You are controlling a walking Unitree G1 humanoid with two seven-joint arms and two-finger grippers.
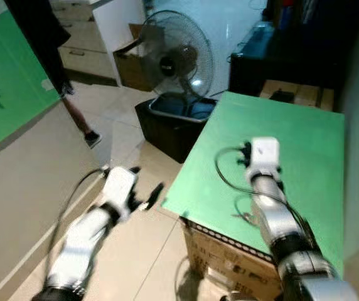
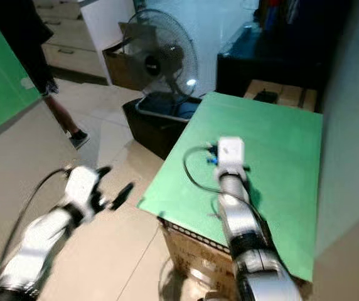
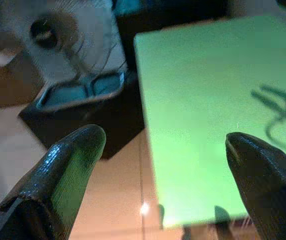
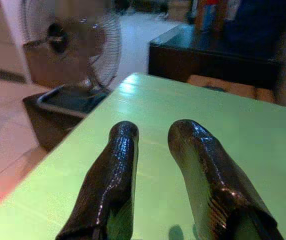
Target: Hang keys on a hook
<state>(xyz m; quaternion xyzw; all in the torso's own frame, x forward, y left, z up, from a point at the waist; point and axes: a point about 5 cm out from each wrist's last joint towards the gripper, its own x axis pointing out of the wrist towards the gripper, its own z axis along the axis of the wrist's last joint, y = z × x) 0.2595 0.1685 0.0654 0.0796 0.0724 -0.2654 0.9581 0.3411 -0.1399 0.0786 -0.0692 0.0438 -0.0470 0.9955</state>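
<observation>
A green tabletop (image 1: 280, 144) lies on a cardboard box (image 1: 223, 257) in front of me. My right arm reaches over its near part, the white wrist block (image 1: 264, 153) hiding the fingers. In the right wrist view the right gripper (image 4: 153, 131) hovers low over the green surface, its two black fingers close together with a narrow gap and nothing between them. A small metal thing (image 1: 248, 217), possibly the keys, lies by the table's near edge beside that arm, blurred. My left gripper (image 1: 147, 182) is open wide over the floor, left of the table's edge (image 3: 148, 150).
A standing fan (image 1: 182, 59) sits in a black bin (image 1: 167, 128) just beyond the table's left corner. A person's leg (image 1: 79, 119) stands on the tiled floor at the left. A green panel (image 1: 4, 81) lines the left wall; a dark cabinet (image 1: 280, 56) stands behind.
</observation>
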